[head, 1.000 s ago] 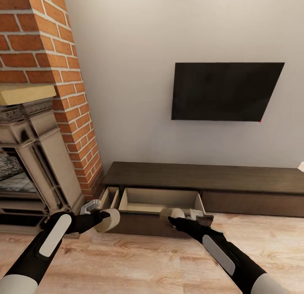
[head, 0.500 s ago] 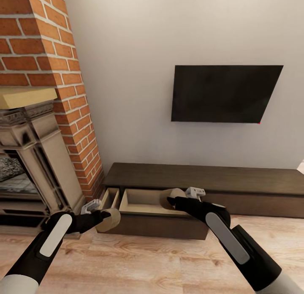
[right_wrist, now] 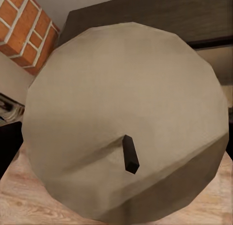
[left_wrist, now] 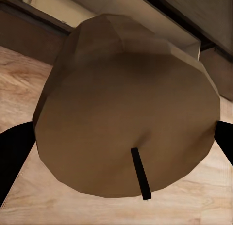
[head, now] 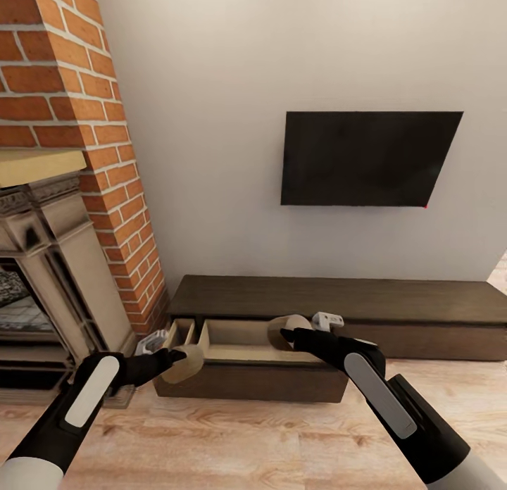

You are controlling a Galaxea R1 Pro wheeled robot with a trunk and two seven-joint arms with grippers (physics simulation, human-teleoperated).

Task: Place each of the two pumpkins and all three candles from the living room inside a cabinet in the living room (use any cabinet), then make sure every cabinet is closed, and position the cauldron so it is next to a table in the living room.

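The long dark brown cabinet (head: 338,296) runs along the wall, its left drawer (head: 239,334) pulled out and showing a pale inside. My right gripper (head: 285,330) is shut on a tan candle (head: 283,329), held over the open drawer's right part; the right wrist view shows its flat end and short black wick (right_wrist: 130,154) close up. Just in front of the drawer's left corner, over the floor, my left gripper (head: 177,357) is shut on another tan candle (head: 184,363), whose face (left_wrist: 126,128) crowds the left wrist view. Pumpkins, third candle and cauldron are out of view.
A brick chimney (head: 77,117) and a stone fireplace (head: 49,279) stand at the left, close to my left arm. A black TV (head: 366,159) hangs on the wall above the cabinet. Pale wood floor (head: 246,441) lies in front.
My right arm lifted its candle from in front of the drawer's front panel to above the open drawer. The left arm barely moved. The view shifted slightly to the right.
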